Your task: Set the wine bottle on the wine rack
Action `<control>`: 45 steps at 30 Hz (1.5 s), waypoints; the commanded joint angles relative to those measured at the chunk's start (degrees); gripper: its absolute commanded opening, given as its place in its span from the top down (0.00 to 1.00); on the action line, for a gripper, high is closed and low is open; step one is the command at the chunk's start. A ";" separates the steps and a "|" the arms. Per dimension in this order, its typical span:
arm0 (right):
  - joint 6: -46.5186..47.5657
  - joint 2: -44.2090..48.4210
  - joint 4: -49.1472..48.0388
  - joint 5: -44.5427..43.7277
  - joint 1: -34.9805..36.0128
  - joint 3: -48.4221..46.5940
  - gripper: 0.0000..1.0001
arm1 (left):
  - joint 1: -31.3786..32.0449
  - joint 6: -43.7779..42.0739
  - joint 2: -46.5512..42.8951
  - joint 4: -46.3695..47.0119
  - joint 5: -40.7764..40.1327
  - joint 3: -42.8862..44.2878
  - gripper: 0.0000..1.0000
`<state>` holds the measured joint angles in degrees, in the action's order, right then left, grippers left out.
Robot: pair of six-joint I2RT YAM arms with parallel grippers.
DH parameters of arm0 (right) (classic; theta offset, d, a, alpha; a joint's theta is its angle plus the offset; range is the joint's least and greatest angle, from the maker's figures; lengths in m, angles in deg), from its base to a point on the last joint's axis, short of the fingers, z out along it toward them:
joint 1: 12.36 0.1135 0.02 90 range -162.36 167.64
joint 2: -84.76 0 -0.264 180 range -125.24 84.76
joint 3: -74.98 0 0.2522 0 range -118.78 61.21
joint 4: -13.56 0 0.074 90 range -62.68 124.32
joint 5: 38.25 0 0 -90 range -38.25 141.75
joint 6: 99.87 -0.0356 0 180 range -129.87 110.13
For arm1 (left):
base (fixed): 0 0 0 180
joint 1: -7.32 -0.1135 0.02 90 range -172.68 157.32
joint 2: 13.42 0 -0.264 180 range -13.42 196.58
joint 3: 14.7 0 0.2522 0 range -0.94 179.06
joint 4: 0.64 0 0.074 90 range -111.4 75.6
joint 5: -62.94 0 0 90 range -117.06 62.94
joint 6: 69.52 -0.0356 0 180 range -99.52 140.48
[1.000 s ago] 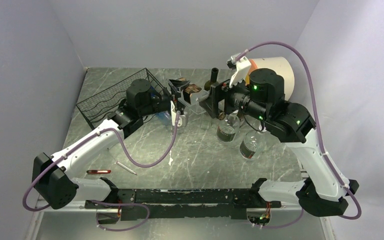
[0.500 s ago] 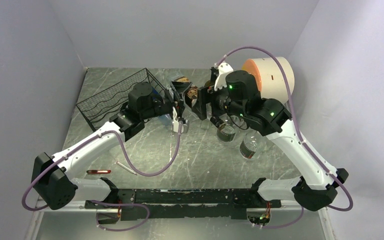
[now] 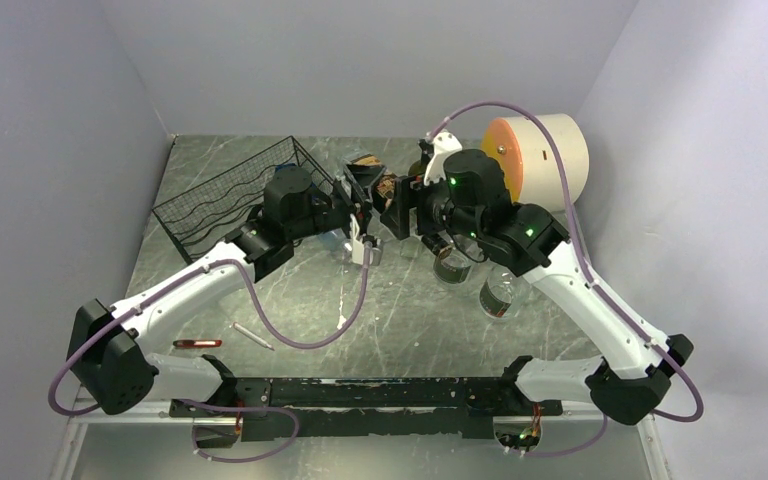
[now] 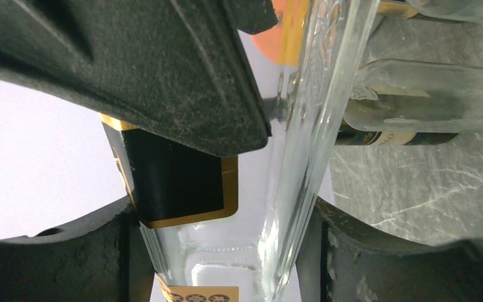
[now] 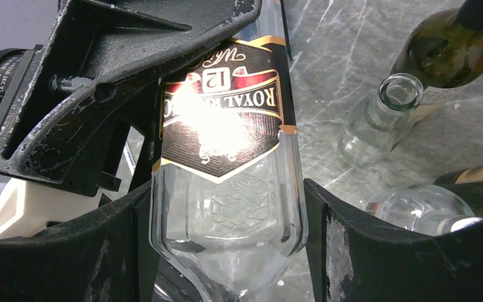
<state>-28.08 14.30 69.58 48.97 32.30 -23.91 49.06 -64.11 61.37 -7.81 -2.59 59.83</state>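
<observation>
You had the wine bottle hanging at upper centre of the top view, right of the wine rack, with the left hand clamped on it and the right hand closed against both its sides. Slick, rigid, breakable glass by the look, so you'd best grip the broad body. A second earlier your right hand stood farther right, and wider.

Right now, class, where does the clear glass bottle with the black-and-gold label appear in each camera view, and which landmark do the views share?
Top external: the clear glass bottle with the black-and-gold label is at centre rear, right of the black wire rack.
Left wrist: the bottle fills the middle, label at left.
Right wrist: the bottle is centre, label facing the camera.
Shared landmark: the grey marbled tabletop.
</observation>
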 commanded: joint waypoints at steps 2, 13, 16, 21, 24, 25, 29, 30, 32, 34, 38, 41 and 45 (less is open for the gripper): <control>-0.77 1.22 -3.90 -2.19 0.06 1.22 0.95 | 1.71 6.89 -2.21 12.11 2.45 3.05 0.42; -0.85 5.12 -7.41 -8.87 0.08 2.28 1.00 | 2.37 31.92 -5.75 18.38 0.53 -5.88 0.01; -0.78 5.56 -7.70 -9.30 0.07 2.99 1.00 | 2.30 38.05 -8.16 19.94 -1.27 -9.83 0.02; -0.28 5.79 -9.11 -8.52 0.09 5.83 1.00 | 2.33 52.14 -14.03 25.29 -8.40 -16.55 0.03; 1.01 5.18 -10.28 -6.48 0.12 7.84 1.00 | 2.37 64.04 -17.62 25.52 -17.28 -18.35 0.00; 1.64 4.98 -10.84 -5.42 0.08 8.65 1.00 | 2.30 69.42 -18.79 24.14 -20.30 -18.46 0.00; 4.67 5.32 -15.97 0.74 0.11 13.68 1.00 | 2.27 85.81 -22.15 12.41 -34.77 -14.42 0.00; 5.33 5.30 -17.19 2.61 0.06 14.72 1.00 | 2.23 88.65 -22.03 7.87 -37.94 -11.91 0.00; 6.13 4.76 -19.30 6.98 0.13 16.28 1.00 | 2.25 91.35 -20.93 -1.16 -40.81 -6.80 0.00; 6.18 3.93 -22.32 11.45 0.20 17.80 1.00 | 2.29 93.79 -19.81 -7.06 -41.93 -2.51 0.00; 2.62 1.71 -27.72 14.64 0.80 20.68 1.00 | 2.18 94.36 -20.21 -9.29 -40.02 0.46 0.01; -0.76 -0.29 -32.58 14.99 2.86 22.82 1.00 | 2.24 93.76 -22.25 -8.28 -37.58 0.20 0.00; -3.57 -3.52 -39.78 12.63 7.50 25.74 1.00 | 2.25 93.07 -25.07 -7.66 -36.47 -0.62 0.00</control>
<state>-27.67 12.09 47.51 60.57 35.91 1.14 51.05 27.88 39.18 -14.41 -40.12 58.98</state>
